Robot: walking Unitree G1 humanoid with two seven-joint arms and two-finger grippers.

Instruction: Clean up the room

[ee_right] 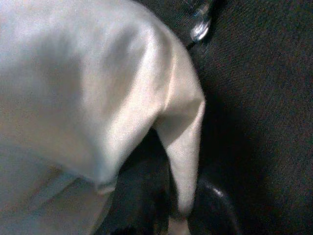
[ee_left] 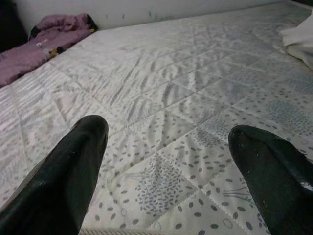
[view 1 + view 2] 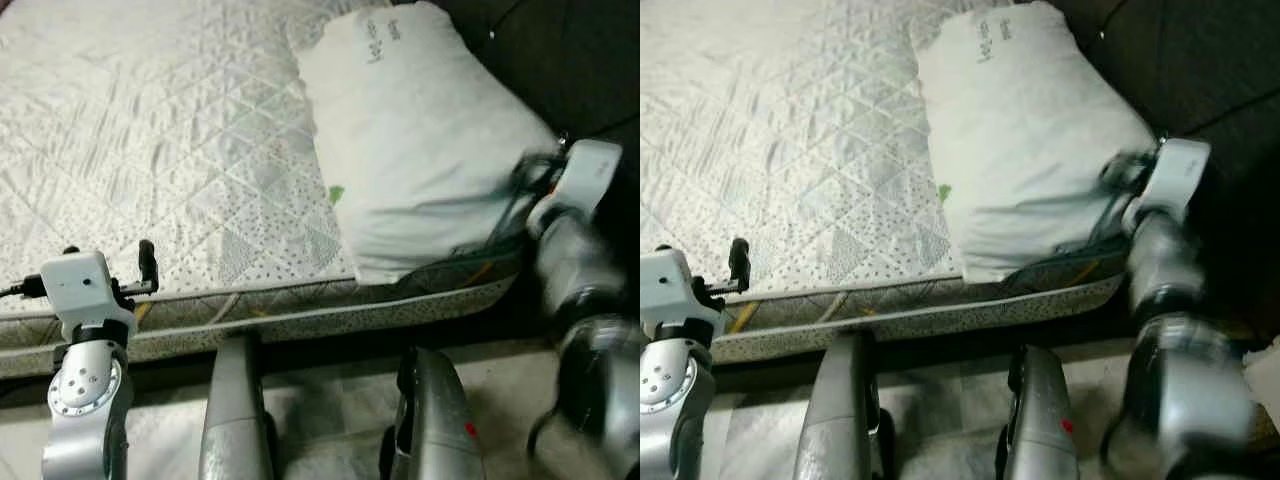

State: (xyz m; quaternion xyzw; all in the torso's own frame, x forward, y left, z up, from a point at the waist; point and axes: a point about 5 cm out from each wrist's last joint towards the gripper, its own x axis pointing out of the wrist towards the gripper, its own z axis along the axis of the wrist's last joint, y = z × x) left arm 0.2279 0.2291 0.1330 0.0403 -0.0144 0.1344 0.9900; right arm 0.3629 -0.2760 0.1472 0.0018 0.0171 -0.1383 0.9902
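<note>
White cotton, soft and slack: a pillow [image 3: 420,140] lying along the right side of a quilted mattress [image 3: 150,150], its near corner overhanging the bed's front edge. Right gripper [image 3: 1118,205] at that pillow's right edge, blurred in both eye views; in the wrist view a fold of the pillowcase [image 1: 183,147] hangs between the black fingers [image 1: 210,208], so probably clamped on the cloth, though cannot tell for certain whether the jaws are fully closed (too dark and too close). Left gripper [image 2: 166,166] low over the mattress's front edge, jaws wide apart, nothing between them, just dotted quilting below. Far across the bed, by the wall, a purple blanket [image 2: 41,46] bunched up.

Likely light and easy to lift, but floppy: held by one corner of the case, liable to sag, swing and slide inside its cover. Slick fabric, so a deep bite on a bunched fold or seam safer than a thin pinch. Better still, a second hold from the left side, along the opposite long edge. Nothing fragile here.
</note>
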